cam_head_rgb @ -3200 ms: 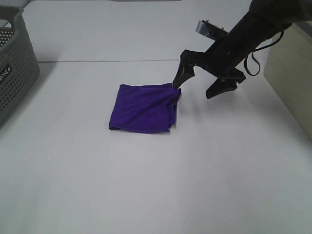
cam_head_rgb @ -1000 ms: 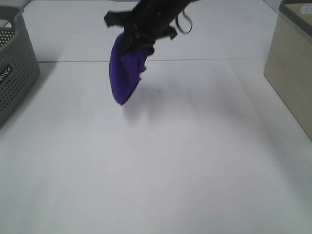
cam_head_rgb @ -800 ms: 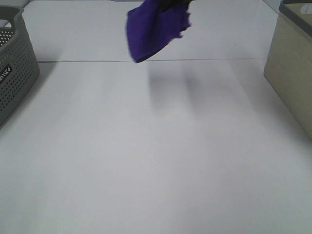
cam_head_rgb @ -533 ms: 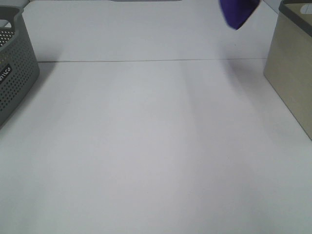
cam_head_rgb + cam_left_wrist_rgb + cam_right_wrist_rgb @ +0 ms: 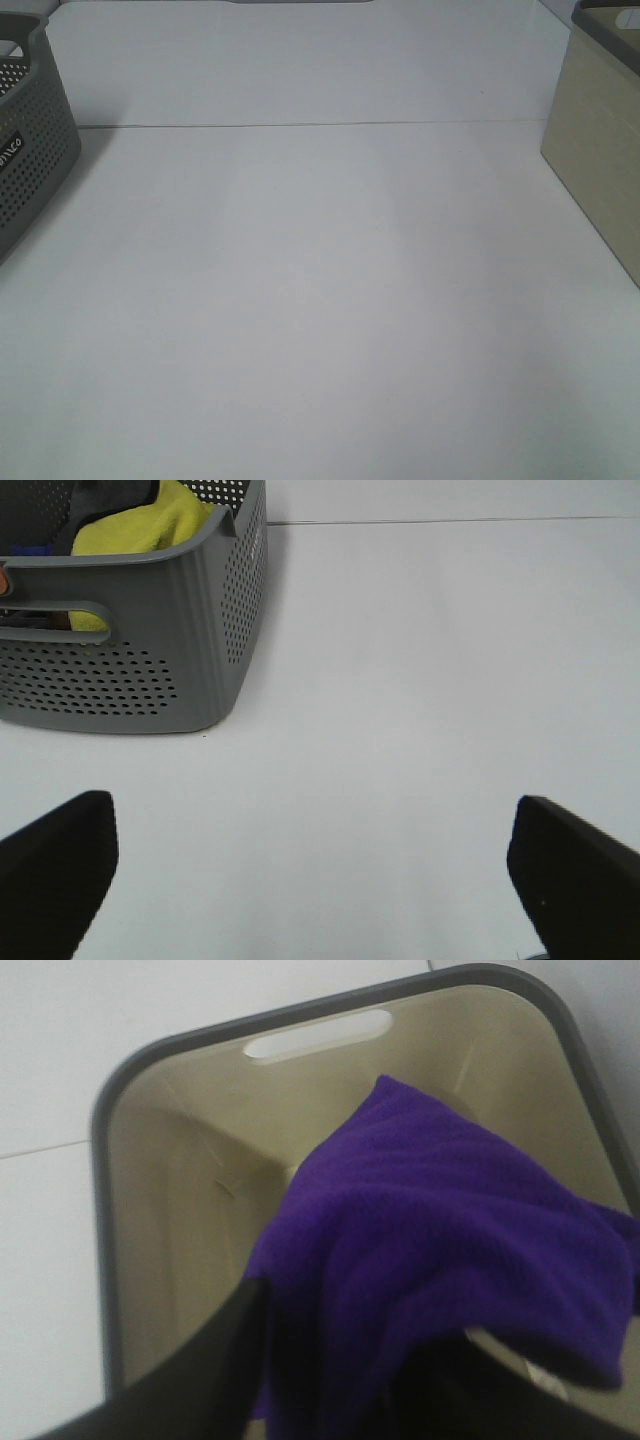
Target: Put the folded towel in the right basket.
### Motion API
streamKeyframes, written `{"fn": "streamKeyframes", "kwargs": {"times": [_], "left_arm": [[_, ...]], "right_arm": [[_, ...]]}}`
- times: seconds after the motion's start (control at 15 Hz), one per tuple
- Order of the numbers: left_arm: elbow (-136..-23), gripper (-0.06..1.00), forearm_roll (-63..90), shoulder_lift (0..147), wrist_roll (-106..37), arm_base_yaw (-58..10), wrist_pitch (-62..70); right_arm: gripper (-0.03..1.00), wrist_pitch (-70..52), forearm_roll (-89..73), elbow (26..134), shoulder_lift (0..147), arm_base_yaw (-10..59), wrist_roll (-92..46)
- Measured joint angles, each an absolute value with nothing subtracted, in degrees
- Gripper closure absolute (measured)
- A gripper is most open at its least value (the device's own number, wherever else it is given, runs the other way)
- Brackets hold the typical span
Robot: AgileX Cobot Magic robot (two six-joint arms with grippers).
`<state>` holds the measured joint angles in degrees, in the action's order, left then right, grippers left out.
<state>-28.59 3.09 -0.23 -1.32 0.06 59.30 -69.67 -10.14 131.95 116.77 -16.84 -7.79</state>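
Observation:
The folded purple towel [image 5: 440, 1250] shows only in the right wrist view. My right gripper [image 5: 330, 1385] is shut on it and holds it over the open top of the beige right basket [image 5: 180, 1210], which has a dark grey rim and a handle slot. The towel hangs bunched and covers much of the basket's inside. In the exterior high view the right basket [image 5: 600, 170] stands at the right edge; the towel and both grippers are out of that view. My left gripper [image 5: 315, 880] is open and empty above the table.
A grey perforated basket [image 5: 30, 150] stands at the left edge of the table. In the left wrist view this grey basket [image 5: 150, 670] holds a yellow towel [image 5: 140, 525]. The white table [image 5: 320, 300] spans between the two baskets.
My right gripper lifted the purple towel off the table, carried it up and to the right, and left the exterior view. It now holds the towel over the right basket.

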Motion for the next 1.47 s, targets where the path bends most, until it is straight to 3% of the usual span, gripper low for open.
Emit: {"fn": "streamKeyframes", "kwargs": {"times": [0.13, 0.2, 0.27, 0.53, 1.0, 1.33, 1.47], "left_arm": [[-28.6, -0.05, 3.1, -0.2, -1.3, 0.1, 59.3], [-28.6, -0.05, 3.1, -0.2, -1.3, 0.1, 59.3], [-28.6, -0.05, 3.1, -0.2, -1.3, 0.1, 59.3], [-28.6, -0.05, 3.1, -0.2, -1.3, 0.1, 59.3], [-28.6, -0.05, 3.1, -0.2, -1.3, 0.1, 59.3], [-28.6, -0.05, 3.1, -0.2, -1.3, 0.1, 59.3], [-28.6, -0.05, 3.1, -0.2, -1.3, 0.1, 59.3]], "right_arm": [[0.18, -69.7, -6.0, 132.0, 117.9, -16.9, -7.7], [0.08, -69.7, -5.2, 132.0, 118.3, -16.9, -6.8], [0.04, -69.7, -5.2, 132.0, 118.7, -16.9, -6.5], [0.00, -69.7, -10.4, 132.0, 118.7, -16.8, -6.9], [0.00, -69.6, -1.6, 132.0, 118.7, 4.4, -3.9], [0.00, -69.6, -1.3, 129.5, 115.6, 4.9, -2.3], [0.00, -69.6, -4.7, 121.9, 107.2, 4.9, -1.9]]}}
